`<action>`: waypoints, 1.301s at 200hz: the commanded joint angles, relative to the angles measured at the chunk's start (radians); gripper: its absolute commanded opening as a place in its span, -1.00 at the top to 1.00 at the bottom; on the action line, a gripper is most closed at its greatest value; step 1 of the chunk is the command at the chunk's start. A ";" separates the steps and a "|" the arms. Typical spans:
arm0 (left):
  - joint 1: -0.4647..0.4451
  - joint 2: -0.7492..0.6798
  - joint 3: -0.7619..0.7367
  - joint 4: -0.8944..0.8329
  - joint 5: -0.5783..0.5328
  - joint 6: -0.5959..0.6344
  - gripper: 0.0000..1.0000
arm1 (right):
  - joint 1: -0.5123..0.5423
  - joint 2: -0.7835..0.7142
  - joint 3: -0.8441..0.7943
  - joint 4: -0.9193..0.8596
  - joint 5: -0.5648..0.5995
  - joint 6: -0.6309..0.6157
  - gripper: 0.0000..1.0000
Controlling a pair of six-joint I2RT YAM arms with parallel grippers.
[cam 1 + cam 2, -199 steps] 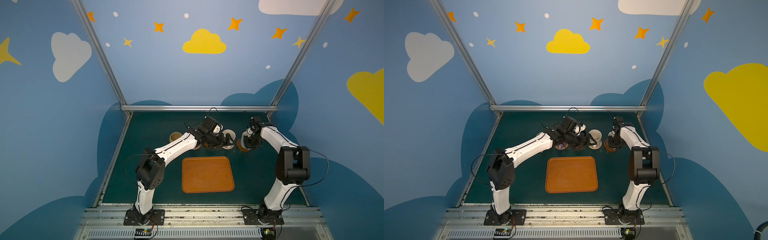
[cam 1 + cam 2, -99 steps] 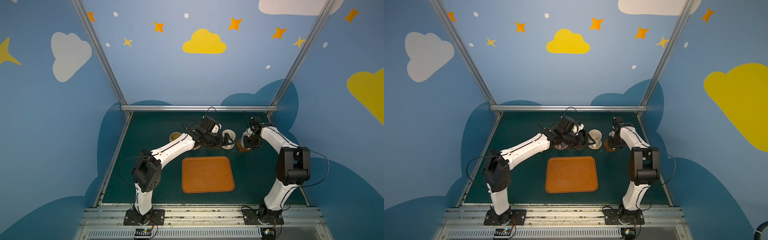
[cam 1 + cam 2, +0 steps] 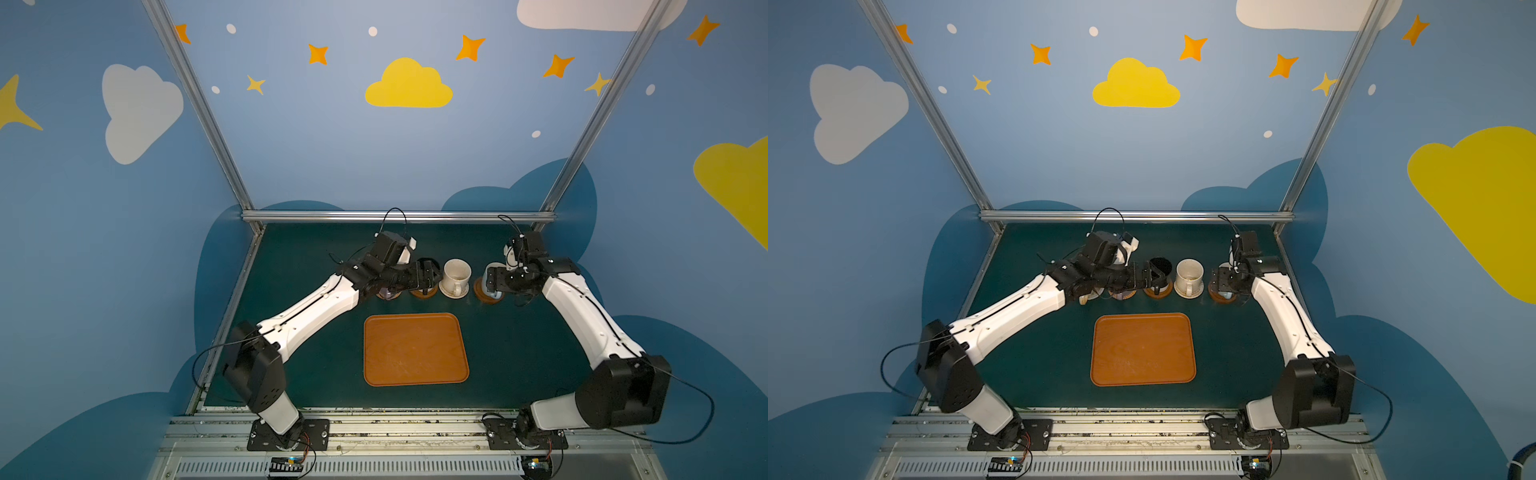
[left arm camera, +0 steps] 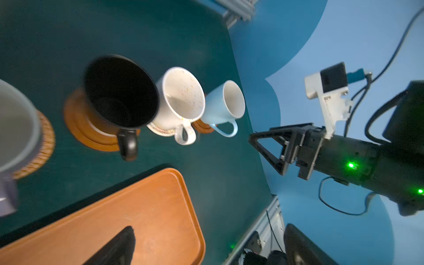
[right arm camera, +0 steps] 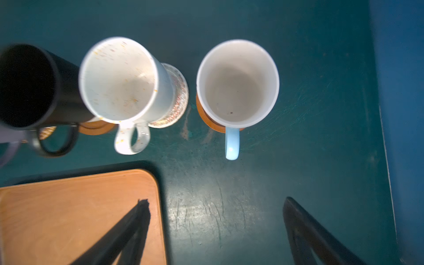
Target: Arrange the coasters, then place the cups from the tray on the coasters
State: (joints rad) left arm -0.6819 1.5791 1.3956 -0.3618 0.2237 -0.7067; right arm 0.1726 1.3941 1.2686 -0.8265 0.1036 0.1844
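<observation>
Upright on a brown wooden coaster (image 5: 206, 120) near the bench's (image 5: 321, 114) far right corner: light blue mug (image 5: 237, 82), handle aimed at the near edge. Above it, right gripper (image 5: 215, 200) spread wide, empty, clamped a second ago. Left gripper (image 3: 1154, 277) parted too, beside the black mug (image 4: 119, 91). Cut off in the left wrist view, blurred: lavender mug (image 4: 18, 128) on rattan coaster (image 4: 47, 142).

The tray (image 5: 80, 218) looks like smooth wood with a satin sheen and fine scratches. The table top (image 5: 206, 206) is matt dark green, scuffed and scored. The black cup (image 4: 119, 91) is matt. The cream-white cup (image 5: 119, 80) is speckled glazed ceramic, and the light blue cup (image 5: 237, 80) is glossy. The wooden coaster (image 4: 80, 130) is smooth and ringed, while the rattan coaster (image 4: 47, 142) is coarsely woven. The patterned coaster (image 5: 180, 101) may be woven cloth — it is blurred. The rail (image 3: 395, 216) is brushed metal.
</observation>
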 commanded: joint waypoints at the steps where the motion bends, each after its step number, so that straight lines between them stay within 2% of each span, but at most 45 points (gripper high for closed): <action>1: 0.009 -0.111 -0.083 0.014 -0.189 0.148 -0.99 | 0.034 -0.087 -0.071 0.056 0.022 -0.004 -0.80; 16: 0.021 -0.189 -0.165 0.025 -0.271 0.237 -0.99 | 0.046 -0.153 -0.146 0.130 0.007 -0.033 -0.81; 33: 0.041 -0.299 -0.293 0.073 -0.424 0.290 -0.99 | 0.047 -0.227 -0.251 0.242 -0.020 -0.009 -0.78; 60: 0.082 -0.492 -0.545 0.253 -0.597 0.436 -0.99 | 0.047 -0.353 -0.424 0.449 -0.039 0.036 -0.75; 78: 0.126 -0.587 -0.686 0.343 -0.642 0.521 -0.99 | 0.048 -0.417 -0.521 0.551 -0.003 0.065 -0.78; 97: 0.199 -0.626 -0.757 0.319 -0.689 0.522 -0.99 | 0.045 -0.434 -0.587 0.597 0.080 0.091 -0.81; 113: 0.254 -0.652 -0.822 0.349 -0.713 0.508 -1.00 | 0.041 -0.427 -0.649 0.661 0.109 0.050 -0.80; 125: 0.284 -0.661 -0.906 0.465 -0.673 0.581 -0.99 | 0.042 -0.408 -0.685 0.713 0.144 0.013 -0.76; 148: 0.349 -0.649 -1.057 0.708 -0.672 0.706 -0.99 | 0.040 -0.354 -0.703 0.727 0.241 0.015 -0.76; 162: 0.391 -0.635 -1.056 0.707 -0.694 0.716 -0.99 | 0.033 -0.311 -0.723 0.783 0.266 -0.012 -0.77; 184: 0.473 -0.589 -1.058 0.716 -0.635 0.698 -0.99 | 0.022 -0.239 -0.729 0.854 0.304 -0.021 -0.78; 196: 0.520 -0.523 -1.071 0.785 -0.595 0.661 -0.99 | 0.021 -0.203 -0.731 0.899 0.303 -0.056 -0.78; 229: 0.536 -0.306 -1.063 1.001 -0.593 0.725 -0.99 | 0.001 -0.154 -0.783 1.097 0.249 -0.122 -0.78; 260: 0.578 -0.232 -1.054 1.116 -0.558 0.721 -0.99 | -0.050 -0.130 -0.784 1.151 0.166 -0.124 -0.78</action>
State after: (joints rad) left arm -0.1356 1.3174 0.3244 0.5846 -0.3729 0.0006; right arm 0.1555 1.2484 0.4843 0.2008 0.3309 0.0902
